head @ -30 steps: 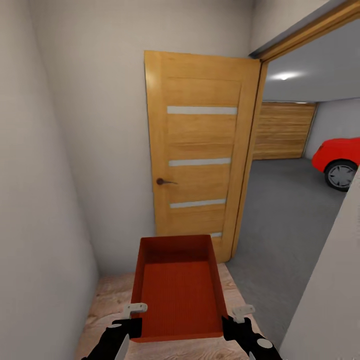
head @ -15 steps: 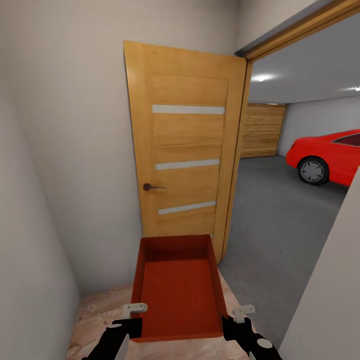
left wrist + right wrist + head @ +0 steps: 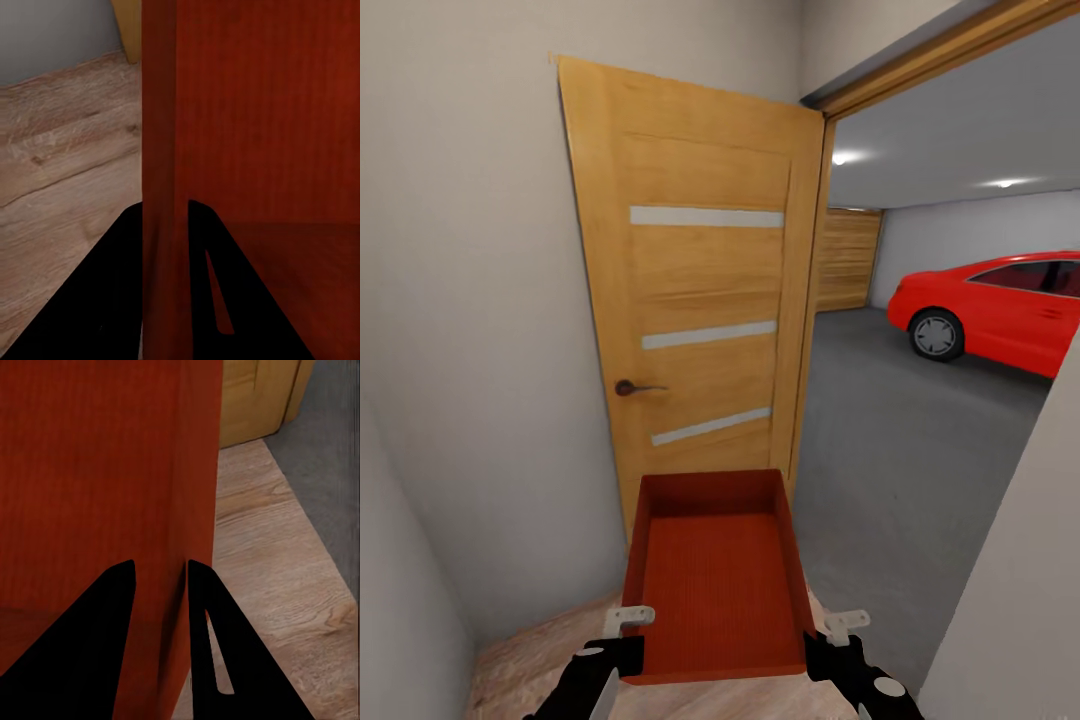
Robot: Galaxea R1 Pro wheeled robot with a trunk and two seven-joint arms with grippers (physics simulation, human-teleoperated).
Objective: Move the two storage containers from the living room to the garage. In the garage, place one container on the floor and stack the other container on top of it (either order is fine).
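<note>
I hold one orange-red open-top storage container (image 3: 715, 570) level in front of me, and it is empty. My left gripper (image 3: 626, 640) is shut on its left wall, the black fingers (image 3: 112, 285) straddling the thin wall (image 3: 161, 150). My right gripper (image 3: 830, 645) is shut on the right wall, seen in the right wrist view with its fingers (image 3: 90, 637) on either side of the wall (image 3: 195, 472). Through the doorway at right lies the garage with its dark grey concrete floor (image 3: 900, 440) and a red car (image 3: 1000, 305).
An open wooden door (image 3: 700, 290) with a dark handle (image 3: 628, 387) stands straight ahead against the left wall (image 3: 470, 350). A white wall corner (image 3: 1030, 580) closes in at right. Light wood planks (image 3: 270, 555) run under the container up to the garage threshold.
The whole view has swung to the right: the door slid left in the picture and more of the red car shows. The container and both grippers keep the same place in the picture.
</note>
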